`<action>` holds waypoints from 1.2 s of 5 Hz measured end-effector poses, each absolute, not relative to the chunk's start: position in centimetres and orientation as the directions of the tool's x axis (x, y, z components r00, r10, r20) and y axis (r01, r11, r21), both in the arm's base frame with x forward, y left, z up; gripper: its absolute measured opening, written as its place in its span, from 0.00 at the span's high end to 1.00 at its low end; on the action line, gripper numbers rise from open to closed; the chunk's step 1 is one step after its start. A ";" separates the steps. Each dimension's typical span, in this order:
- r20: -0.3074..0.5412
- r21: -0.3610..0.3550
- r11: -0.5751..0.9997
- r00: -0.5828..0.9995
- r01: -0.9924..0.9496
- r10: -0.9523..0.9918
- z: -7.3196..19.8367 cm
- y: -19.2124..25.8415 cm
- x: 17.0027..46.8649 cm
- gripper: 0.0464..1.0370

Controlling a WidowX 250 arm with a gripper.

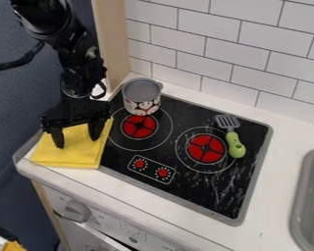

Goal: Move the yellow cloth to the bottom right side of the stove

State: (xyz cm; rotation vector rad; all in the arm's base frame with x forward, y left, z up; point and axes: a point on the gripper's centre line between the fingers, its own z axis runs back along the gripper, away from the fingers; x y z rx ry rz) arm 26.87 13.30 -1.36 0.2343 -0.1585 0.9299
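Gripper (77,142): released, 2 fingers apart | cloth (73,156): directly beneath, spreading past both tips, contact unclear | stove (199,188): on gripper's view-right | next, likely: straight down, pinch

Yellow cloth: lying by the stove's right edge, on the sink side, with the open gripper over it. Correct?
Wrong side. The camera view shows the yellow cloth by the stove's left edge, away from the sink. The open gripper is over it, as you say.
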 end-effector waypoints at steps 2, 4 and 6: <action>0.181 0.086 0.611 0.616 -0.787 0.767 -1.8 11.1 27.4 0.04; 0.144 0.024 0.724 0.719 -0.689 0.680 -2.0 5.8 27.9 0.04; 0.135 -0.003 0.758 0.751 -0.653 0.647 -2.0 2.6 30.3 0.04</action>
